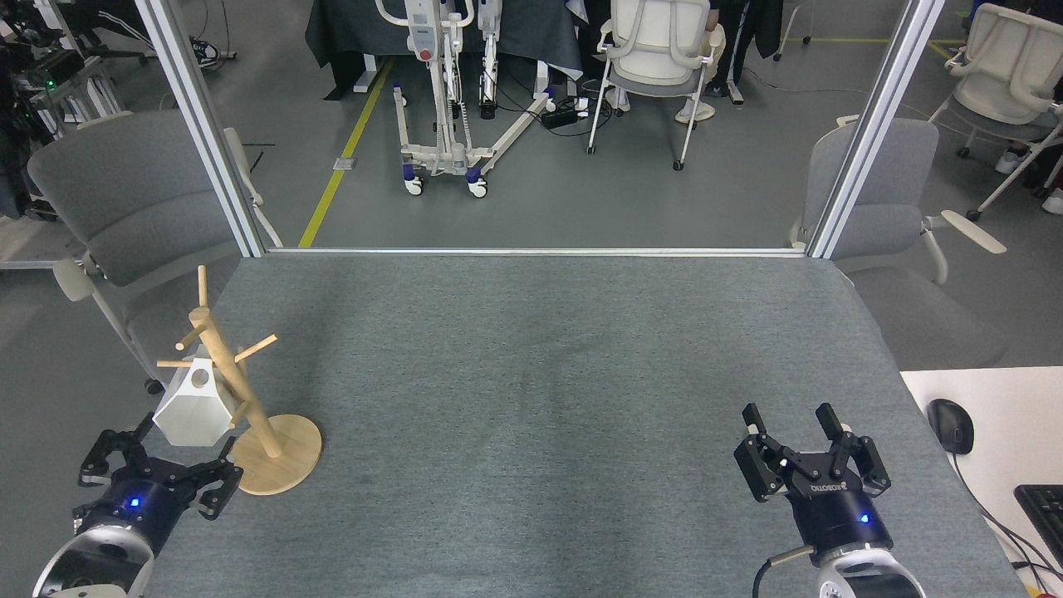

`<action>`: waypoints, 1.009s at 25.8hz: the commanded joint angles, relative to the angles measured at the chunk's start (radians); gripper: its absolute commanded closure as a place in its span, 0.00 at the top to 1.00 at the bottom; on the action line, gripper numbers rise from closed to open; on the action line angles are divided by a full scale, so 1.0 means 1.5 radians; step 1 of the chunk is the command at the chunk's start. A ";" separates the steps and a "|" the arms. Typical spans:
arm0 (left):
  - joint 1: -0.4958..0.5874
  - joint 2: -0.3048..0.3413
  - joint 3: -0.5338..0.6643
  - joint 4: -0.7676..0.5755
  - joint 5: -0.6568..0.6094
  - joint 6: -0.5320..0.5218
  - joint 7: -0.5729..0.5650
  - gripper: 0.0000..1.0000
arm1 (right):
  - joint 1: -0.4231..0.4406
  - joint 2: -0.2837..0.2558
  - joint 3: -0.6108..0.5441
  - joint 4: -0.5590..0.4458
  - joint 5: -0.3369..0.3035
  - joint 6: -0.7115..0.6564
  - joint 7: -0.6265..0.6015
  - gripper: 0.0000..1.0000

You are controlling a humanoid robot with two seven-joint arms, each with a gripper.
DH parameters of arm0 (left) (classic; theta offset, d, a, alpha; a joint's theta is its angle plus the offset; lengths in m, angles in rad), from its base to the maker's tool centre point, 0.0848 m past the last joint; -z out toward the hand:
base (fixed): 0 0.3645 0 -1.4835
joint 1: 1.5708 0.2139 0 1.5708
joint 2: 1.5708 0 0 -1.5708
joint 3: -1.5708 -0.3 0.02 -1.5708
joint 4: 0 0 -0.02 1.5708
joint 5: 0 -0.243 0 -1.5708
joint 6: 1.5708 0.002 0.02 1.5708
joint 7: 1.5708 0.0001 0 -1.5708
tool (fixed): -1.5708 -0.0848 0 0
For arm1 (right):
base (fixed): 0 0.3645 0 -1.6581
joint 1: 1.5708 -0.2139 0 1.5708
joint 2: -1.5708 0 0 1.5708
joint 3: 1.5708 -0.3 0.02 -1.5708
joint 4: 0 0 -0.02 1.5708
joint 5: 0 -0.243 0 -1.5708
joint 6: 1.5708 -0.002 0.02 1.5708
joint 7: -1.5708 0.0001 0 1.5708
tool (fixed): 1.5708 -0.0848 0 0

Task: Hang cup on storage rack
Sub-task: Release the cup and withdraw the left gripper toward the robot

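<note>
Beside the table's left edge (217, 332), the cup (189, 407) hangs on the storage rack (241, 399).

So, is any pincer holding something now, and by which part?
Nothing is held. The cup hangs on the storage rack; the left pincer and the right pincer are open, empty.
</note>
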 commanded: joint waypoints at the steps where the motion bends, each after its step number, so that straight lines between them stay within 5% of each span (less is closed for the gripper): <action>1: 0.003 0.001 0.016 0.006 0.012 -0.001 0.003 0.98 | -0.004 0.000 0.001 0.005 0.000 -0.001 0.001 0.99; 11: 0.062 -0.013 0.015 0.035 0.016 -0.001 0.042 0.99 | -0.003 -0.001 0.002 0.020 0.006 0.000 0.001 0.99; 18: 0.071 -0.213 0.009 0.031 0.016 -0.001 0.076 0.99 | 0.001 -0.004 0.001 0.044 0.028 0.003 0.007 0.99; 21: 0.044 -0.225 -0.065 0.030 0.026 0.010 0.081 0.98 | -0.003 -0.004 0.000 0.047 0.033 0.008 0.007 0.99; 26: -0.040 -0.226 -0.208 0.040 0.128 0.162 0.070 0.98 | -0.014 -0.003 0.001 0.048 0.031 0.021 0.007 0.99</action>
